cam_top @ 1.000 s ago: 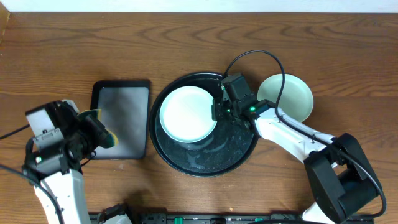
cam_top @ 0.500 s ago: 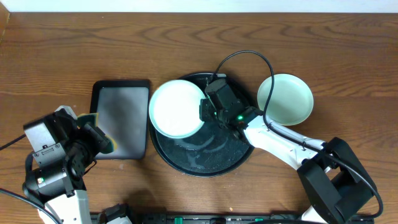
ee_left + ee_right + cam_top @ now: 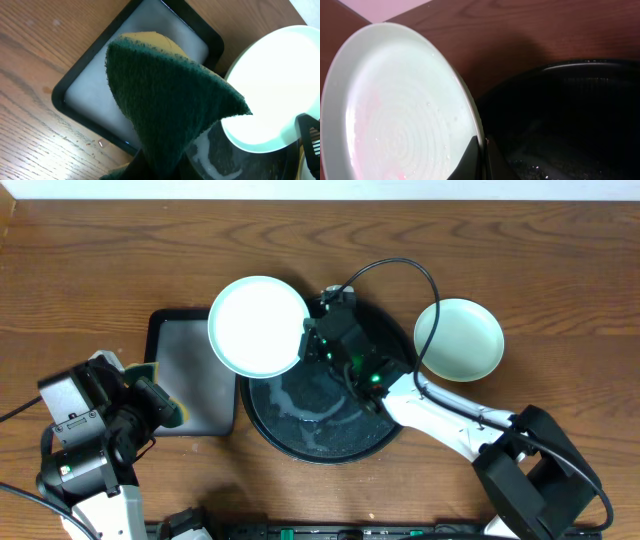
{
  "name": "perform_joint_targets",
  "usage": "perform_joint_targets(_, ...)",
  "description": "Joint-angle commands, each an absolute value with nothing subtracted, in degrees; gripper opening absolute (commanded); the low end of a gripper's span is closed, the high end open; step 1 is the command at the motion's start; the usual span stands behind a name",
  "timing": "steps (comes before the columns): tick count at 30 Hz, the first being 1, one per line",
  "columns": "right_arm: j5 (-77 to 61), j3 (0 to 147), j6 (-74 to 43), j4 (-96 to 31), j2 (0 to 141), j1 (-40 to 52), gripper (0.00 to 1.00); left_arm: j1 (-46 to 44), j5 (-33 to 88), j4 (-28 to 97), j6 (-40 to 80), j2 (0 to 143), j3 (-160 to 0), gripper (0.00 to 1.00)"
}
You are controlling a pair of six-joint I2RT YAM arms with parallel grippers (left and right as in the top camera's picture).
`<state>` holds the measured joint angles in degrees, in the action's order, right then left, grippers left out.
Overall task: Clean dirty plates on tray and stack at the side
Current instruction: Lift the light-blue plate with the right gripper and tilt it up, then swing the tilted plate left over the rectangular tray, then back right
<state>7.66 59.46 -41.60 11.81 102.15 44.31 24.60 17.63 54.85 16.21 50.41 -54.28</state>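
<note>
The left gripper (image 3: 165,402) sits at the near left of the big black tray (image 3: 330,442). Its jaws pinch a green and yellow sponge (image 3: 165,107). The sponge hangs over the small flat tray (image 3: 195,370), which lies just left of the big tray. The right gripper (image 3: 308,343) is over the big tray's far left part. Its jaws are pressed on the rim of a pale plate (image 3: 258,326), lifted above that far left edge. The plate has pink smears. Another plate (image 3: 459,339) rests on the table just right of the big tray.
</note>
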Motion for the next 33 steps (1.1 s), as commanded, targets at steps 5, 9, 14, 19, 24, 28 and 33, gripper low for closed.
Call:
perform_joint_targets(5, 13.10, 69.45, -40.75, 10.81, 104.47, 45.89, 0.01, 24.84, 16.88, 55.02, 15.05, 50.09, -54.48, 0.07)
perform_joint_targets(9, 13.56, 78.43, -35.97, 5.87, 108.36, 46.92, 0.01, 24.84, 16.86, 55.05, 15.05, 50.09, -54.48, 0.08)
perform_joint_targets(14, 18.41, 88.71, -24.03, 1.61, 114.02, 50.17, 0.01, 24.84, 13.91, 55.02, 15.07, 50.11, -54.48, 0.07)
perform_joint_targets(19, 27.59, 91.90, -10.39, 2.92, 117.73, 54.50, 0.01, 24.84, 12.80, 54.96, 15.09, 50.68, -54.48, 0.07)
perform_joint_targets(24, 33.78, 91.90, 5.63, 8.43, 120.18, 57.93, 0.01, 24.84, 12.82, 54.78, 15.09, 52.27, -54.43, 0.07)
perform_joint_targets(28, 36.64, 91.90, 19.42, 15.97, 121.54, 59.94, 0.01, 24.84, 12.82, 54.78, 15.11, 53.89, -54.43, 0.07)
perform_joint_targets(33, 38.74, 91.88, 32.69, 24.73, 121.56, 61.30, 0.01, 24.84, 12.84, 54.78, 15.09, 54.33, -54.43, 0.08)
